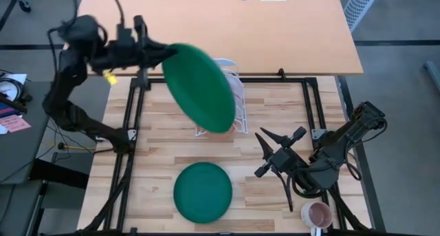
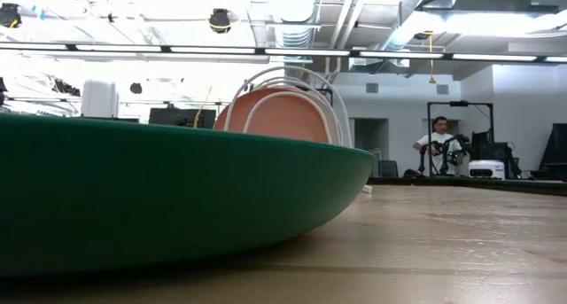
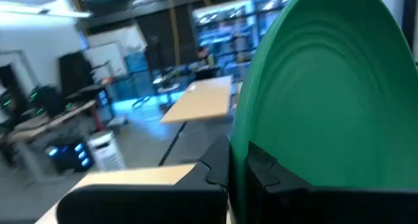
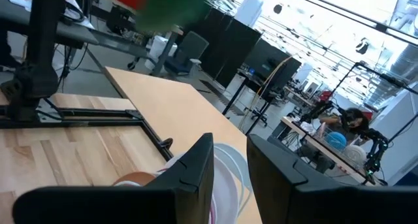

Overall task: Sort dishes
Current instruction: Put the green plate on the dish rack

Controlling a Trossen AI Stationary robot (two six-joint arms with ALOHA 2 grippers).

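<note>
High view: left hand [image 1: 167, 55] clamped on raised green plate [image 1: 201, 87], no legible writing.

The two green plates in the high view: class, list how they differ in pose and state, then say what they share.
1. The held green plate is tilted on edge in the air; the lying green plate rests flat on the table.
2. The held green plate is pinched at its rim by the left gripper; the lying one is untouched.
Shared: both are round and dark green.
</note>
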